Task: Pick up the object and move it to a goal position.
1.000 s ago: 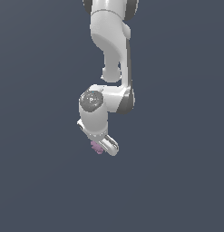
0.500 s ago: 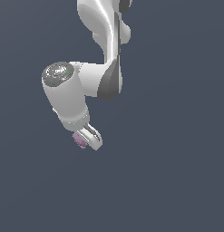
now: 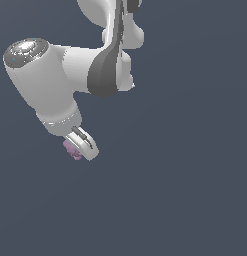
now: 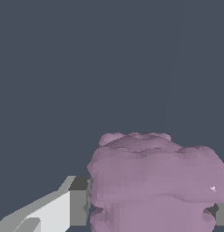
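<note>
The object is a tiny pale purple-pink lumpy block. It sits between the fingers of my white gripper, which is shut on it and holds it up in the air, on the exterior view's left. In the wrist view the block fills the space between the two fingertips, looming large and lumpy. No goal marker shows in either view.
The white arm with its dark grey joint comes down from the top of the exterior view. All around is a plain dark blue-grey background.
The arm has swung toward the exterior view's left and nearer the camera, carrying the purple-pink block in its shut gripper. The wrist now looks much larger.
</note>
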